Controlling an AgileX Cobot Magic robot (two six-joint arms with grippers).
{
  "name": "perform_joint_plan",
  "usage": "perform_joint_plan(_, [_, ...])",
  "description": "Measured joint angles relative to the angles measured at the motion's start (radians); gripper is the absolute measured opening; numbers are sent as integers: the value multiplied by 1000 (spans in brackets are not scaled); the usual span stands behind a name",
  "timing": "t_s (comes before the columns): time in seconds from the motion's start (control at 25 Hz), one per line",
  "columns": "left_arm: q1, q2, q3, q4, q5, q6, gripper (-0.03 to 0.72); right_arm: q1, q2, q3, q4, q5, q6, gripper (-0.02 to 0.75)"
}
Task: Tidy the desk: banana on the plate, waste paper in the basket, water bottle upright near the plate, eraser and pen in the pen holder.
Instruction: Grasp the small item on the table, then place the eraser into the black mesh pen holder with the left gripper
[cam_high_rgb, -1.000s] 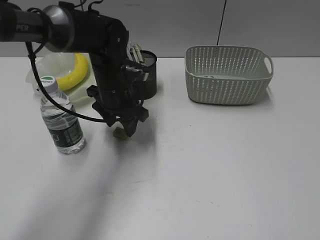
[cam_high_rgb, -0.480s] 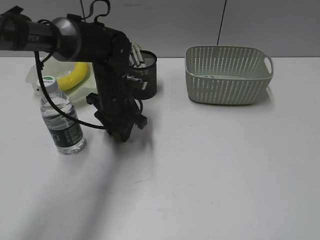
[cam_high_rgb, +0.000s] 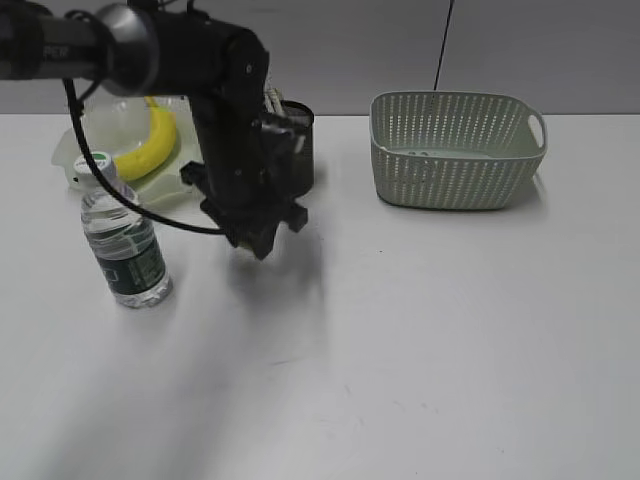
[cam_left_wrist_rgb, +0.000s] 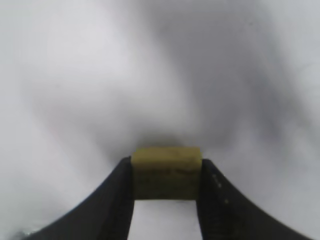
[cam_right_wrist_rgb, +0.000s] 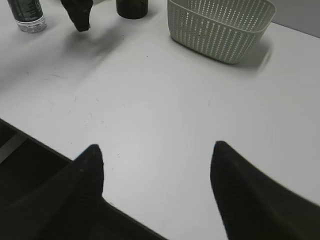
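Note:
My left gripper (cam_high_rgb: 258, 238) hangs just above the desk (cam_high_rgb: 400, 330) in front of the black mesh pen holder (cam_high_rgb: 296, 150). It is shut on a small yellowish eraser (cam_left_wrist_rgb: 166, 175), clamped between both fingers (cam_left_wrist_rgb: 118, 192). The eraser is hidden in the exterior view. The banana (cam_high_rgb: 150, 145) lies on the pale green plate (cam_high_rgb: 72, 150). The water bottle (cam_high_rgb: 125, 245) stands upright in front of the plate. The basket (cam_high_rgb: 455, 150) sits at the back right. My right gripper (cam_right_wrist_rgb: 155, 150) is open over the desk's near edge. The waste paper is out of view. Pale sticks (cam_high_rgb: 271, 100) rise from the holder.
My left arm (cam_high_rgb: 225, 110) covers part of the pen holder. In the right wrist view the basket (cam_right_wrist_rgb: 220, 27), pen holder (cam_right_wrist_rgb: 131, 7), bottle (cam_right_wrist_rgb: 25, 15) and left gripper (cam_right_wrist_rgb: 79, 17) line the far side. The desk's front edge (cam_right_wrist_rgb: 45, 147) drops to dark space.
The left gripper came down over the eraser on the desk, shut on it, and has risen slightly and shifted right toward the pen holder. The right gripper has not moved.

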Motion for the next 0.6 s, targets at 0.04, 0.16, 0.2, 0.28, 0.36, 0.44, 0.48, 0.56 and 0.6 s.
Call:
perform_joint_plan(0.04, [-4,-17,-24,0,2,0,283,0,0,0,0,0,0,530])
perform_joint_plan(0.16, [-13,-66,-102,-3,-9,0,283,0,0,0,0,0,0,530])
perform_joint_plan(0.2, [-14,-79,-135,-2,-18,0,283,0,0,0,0,0,0,530])
perform_joint_plan(0.28, [-14,-91,-193,4,-56,0,283,0,0,0,0,0,0,530])
perform_joint_plan(0.36, [-9,-93,-232,9,-119,0,283,0,0,0,0,0,0,530])
perform_joint_plan(0.44, [3,-92,-237,9,-206,0,283,0,0,0,0,0,0,531])
perform_joint_plan(0.48, [8,-90,-237,9,-239,0,283,0,0,0,-1,0,0,531])
perform_joint_plan(0.56, [22,-81,-237,8,-310,0,283,0,0,0,-1,0,0,531])
perform_joint_plan(0.6, [30,-74,-237,8,-338,-1,283,0,0,0,-1,0,0,531])
